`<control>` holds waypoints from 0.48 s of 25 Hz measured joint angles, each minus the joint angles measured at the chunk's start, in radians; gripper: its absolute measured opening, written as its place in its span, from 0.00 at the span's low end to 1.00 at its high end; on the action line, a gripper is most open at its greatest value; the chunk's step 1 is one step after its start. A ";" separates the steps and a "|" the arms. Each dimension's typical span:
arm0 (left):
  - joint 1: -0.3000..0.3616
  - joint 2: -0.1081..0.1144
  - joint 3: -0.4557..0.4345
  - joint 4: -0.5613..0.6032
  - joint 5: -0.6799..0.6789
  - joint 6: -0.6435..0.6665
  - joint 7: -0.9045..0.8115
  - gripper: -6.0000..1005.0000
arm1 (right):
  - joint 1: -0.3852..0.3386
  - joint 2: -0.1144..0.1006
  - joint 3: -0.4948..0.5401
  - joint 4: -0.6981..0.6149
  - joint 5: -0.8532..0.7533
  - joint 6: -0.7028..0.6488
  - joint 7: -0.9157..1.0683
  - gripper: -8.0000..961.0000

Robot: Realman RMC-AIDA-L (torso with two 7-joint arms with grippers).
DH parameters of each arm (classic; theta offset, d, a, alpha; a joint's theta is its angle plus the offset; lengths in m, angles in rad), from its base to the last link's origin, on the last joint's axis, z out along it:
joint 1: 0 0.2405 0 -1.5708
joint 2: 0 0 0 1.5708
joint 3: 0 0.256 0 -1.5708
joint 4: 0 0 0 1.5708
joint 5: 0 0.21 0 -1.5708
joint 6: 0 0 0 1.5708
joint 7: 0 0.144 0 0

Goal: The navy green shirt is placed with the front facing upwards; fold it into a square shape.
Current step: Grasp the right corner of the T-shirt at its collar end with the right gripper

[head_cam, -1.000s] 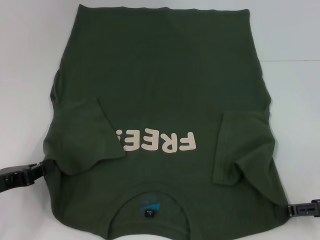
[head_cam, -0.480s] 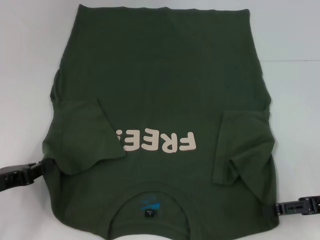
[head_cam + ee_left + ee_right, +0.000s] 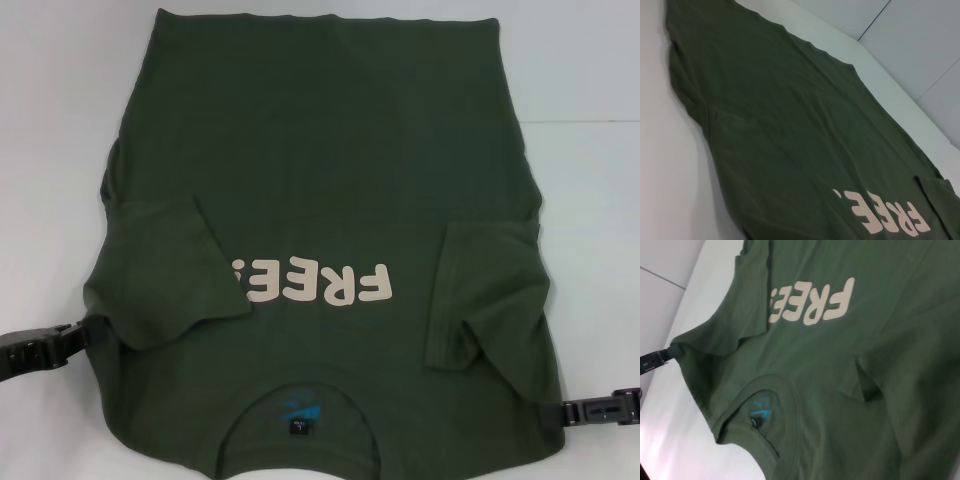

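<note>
One navy green shirt [image 3: 320, 200] lay flat, front up, on the white table [image 3: 590, 200], sleeves folded inward, with the left gripper [image 3: 78, 335] clamped on its 8 o'clock edge and the right gripper [image 3: 562, 412] pinching its 4 o'clock corner.

white table [image 3: 590, 70], navy green shirt [image 3: 320, 180] spread flat
</note>
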State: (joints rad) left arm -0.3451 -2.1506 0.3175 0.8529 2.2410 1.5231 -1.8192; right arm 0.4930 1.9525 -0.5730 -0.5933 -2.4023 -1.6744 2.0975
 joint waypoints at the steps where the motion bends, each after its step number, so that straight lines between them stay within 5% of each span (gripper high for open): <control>1: 0.000 0.000 0.000 0.000 0.000 0.000 0.000 0.03 | -0.002 -0.003 0.000 0.000 0.000 0.000 0.001 0.83; 12: -0.001 0.000 0.000 0.000 0.000 0.000 0.000 0.03 | -0.016 -0.019 0.001 0.000 0.000 0.008 0.012 0.82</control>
State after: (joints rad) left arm -0.3462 -2.1506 0.3175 0.8529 2.2410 1.5232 -1.8191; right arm 0.4766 1.9335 -0.5722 -0.5937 -2.4021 -1.6668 2.1094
